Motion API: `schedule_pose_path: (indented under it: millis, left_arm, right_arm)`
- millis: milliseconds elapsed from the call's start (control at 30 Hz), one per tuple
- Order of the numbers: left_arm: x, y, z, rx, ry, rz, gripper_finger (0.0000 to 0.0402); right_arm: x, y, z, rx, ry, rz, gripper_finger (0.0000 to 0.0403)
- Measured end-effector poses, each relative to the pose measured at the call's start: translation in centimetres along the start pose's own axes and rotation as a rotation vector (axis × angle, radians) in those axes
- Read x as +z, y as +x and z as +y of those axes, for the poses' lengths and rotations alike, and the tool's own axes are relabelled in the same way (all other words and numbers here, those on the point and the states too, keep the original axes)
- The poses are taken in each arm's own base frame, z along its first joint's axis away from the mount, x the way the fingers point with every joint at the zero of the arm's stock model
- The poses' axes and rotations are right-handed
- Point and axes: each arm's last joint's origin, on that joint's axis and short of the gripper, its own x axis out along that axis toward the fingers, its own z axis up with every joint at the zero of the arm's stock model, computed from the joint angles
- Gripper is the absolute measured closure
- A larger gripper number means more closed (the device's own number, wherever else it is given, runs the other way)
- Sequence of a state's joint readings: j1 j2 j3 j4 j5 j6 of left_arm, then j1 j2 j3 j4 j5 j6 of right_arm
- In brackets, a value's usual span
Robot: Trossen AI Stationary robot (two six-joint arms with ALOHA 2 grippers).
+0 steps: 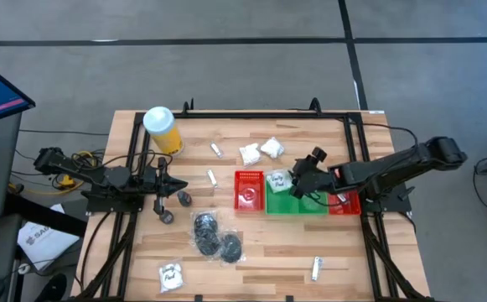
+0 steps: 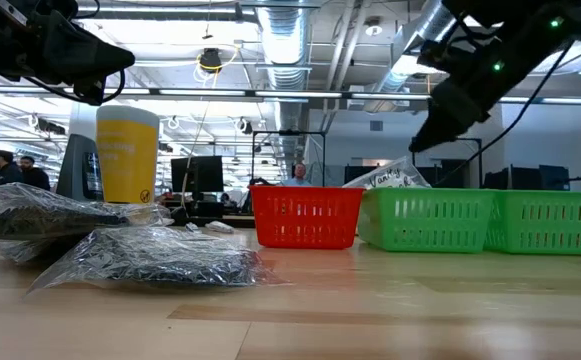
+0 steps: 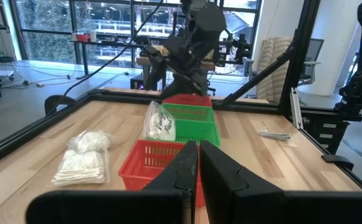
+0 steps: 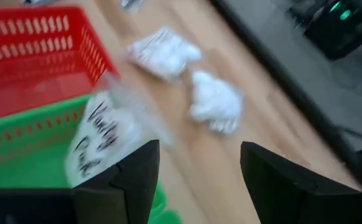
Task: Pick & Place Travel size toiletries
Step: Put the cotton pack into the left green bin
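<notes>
My right gripper (image 1: 297, 179) (image 4: 196, 180) hangs open above the green tray (image 1: 303, 204). A clear sachet with handwriting (image 4: 96, 140) (image 1: 278, 179) stands tilted in that tray, leaning on the wall next to the red tray (image 1: 248, 191). It sits beside one finger, apart from it in the low view. On the wood lie two white sachets (image 1: 260, 152), two bags of black round pieces (image 1: 216, 236), another sachet (image 1: 170, 275) and small tubes (image 1: 316, 268). My left gripper (image 1: 183, 188) (image 3: 198, 168) waits shut at the table's left.
A yellow cylinder with a white lid (image 1: 161, 129) stands at the far left. A second red tray (image 1: 346, 204) lies under my right arm. Two small dark pieces (image 1: 176, 207) rest near my left gripper. Black frame rails (image 1: 251, 113) run along the table's edges.
</notes>
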State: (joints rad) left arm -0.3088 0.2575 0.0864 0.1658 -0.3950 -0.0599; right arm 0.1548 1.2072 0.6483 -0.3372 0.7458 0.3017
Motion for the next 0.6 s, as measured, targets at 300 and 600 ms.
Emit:
schedule_pose_path:
  millis: [300,600]
  left_arm:
    - [0.0,0.0,0.0,0.0,0.0,0.0,0.0389]
    - [0.0,0.0,0.0,0.0,-0.001,-0.002,0.0389]
  right_arm:
    - [2.7,1.4,-2.3,0.066,0.049,-0.127,0.0225]
    - [3.4,5.1,-5.2,0.237,0.168,-0.125,0.0247]
